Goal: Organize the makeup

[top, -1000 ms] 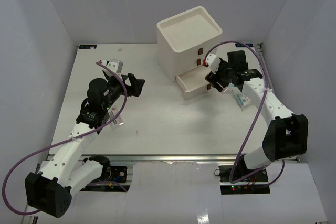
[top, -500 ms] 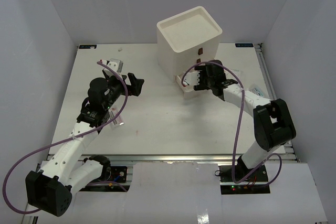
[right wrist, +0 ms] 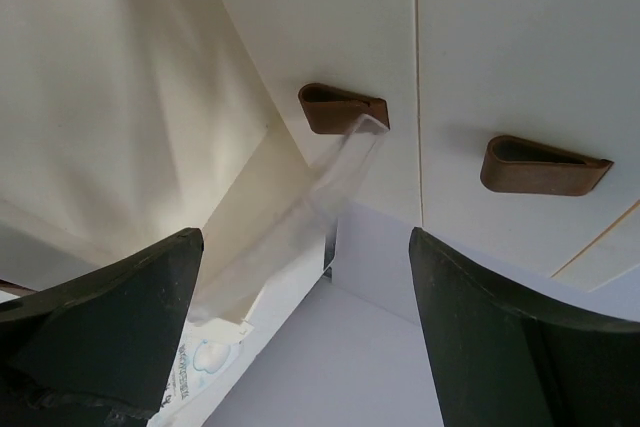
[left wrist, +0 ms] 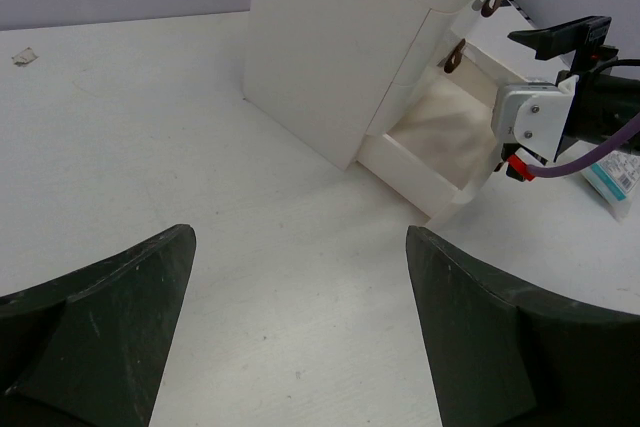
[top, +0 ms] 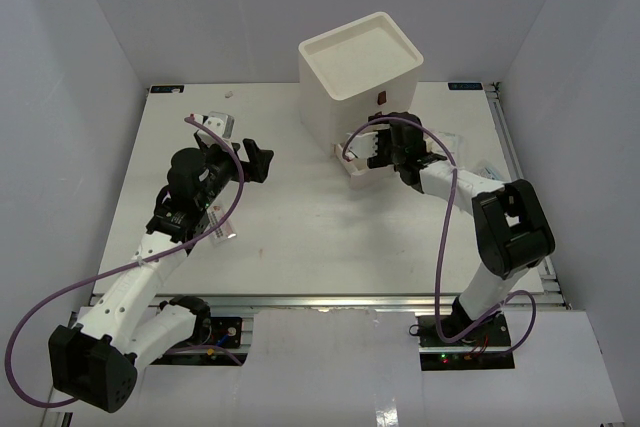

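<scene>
Fingers (right wrist: 100, 327) of right gripper (top: 372, 150) spread wide at open bottom drawer (left wrist: 430, 142) of box (top: 360, 67), brown handles (right wrist: 343, 107) close ahead. Left gripper (top: 258, 160) spread too, empty, well apart from box. One sachet (left wrist: 612, 177) beside right arm, second sachet (top: 223, 231) beside left arm.

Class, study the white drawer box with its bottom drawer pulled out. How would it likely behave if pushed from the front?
The open bottom drawer would probably slide in first. The drawer box looks like thin, light plastic, so it may then skid on the smooth table. It stands tall, so a high push might tip it.
</scene>
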You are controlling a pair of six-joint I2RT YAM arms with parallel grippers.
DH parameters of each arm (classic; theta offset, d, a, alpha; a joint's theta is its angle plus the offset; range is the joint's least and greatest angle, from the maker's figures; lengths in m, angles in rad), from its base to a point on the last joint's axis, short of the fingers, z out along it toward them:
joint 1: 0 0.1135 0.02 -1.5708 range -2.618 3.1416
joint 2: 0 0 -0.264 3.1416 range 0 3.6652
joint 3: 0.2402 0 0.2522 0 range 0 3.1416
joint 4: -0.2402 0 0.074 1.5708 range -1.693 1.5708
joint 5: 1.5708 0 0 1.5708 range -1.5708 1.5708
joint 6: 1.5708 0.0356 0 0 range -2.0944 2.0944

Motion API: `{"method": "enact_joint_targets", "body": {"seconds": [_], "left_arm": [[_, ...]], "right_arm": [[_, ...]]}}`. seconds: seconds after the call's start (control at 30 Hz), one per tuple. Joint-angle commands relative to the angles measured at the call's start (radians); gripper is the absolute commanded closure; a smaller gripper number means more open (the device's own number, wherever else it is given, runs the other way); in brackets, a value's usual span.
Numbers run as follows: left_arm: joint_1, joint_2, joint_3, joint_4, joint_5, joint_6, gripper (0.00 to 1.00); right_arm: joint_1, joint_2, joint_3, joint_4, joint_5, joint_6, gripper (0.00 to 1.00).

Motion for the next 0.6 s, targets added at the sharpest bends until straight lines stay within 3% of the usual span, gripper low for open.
{"method": "enact_joint_targets", "body": {"seconds": [0.0,0.3,0.4,0.5,0.57], "left_arm": [[0.004,-0.006,0.000,0.005,-0.002,0.010,0.02],[0.004,0.002,-0.003,0.005,-0.007,0.011,0.02],[0.004,0.011,-0.002,0.001,-0.011,0.012,0.02],[0.004,0.020,-0.003,-0.002,-0.019,0.011,0.02],[0.004,0.032,-0.002,-0.007,-0.034,-0.003,0.02]], "right_arm": [[0.000,-0.064,-0.036,0.072,-0.003,0.005,0.10],[-0.003,-0.253,-0.044,-0.066,-0.092,0.210,0.10],[-0.004,-0.330,-0.039,-0.154,-0.188,0.412,0.10],[-0.007,-0.428,-0.068,-0.200,-0.233,0.715,0.10],[-0.013,-0.471,-0.089,-0.292,-0.368,0.816,0.10]]}}
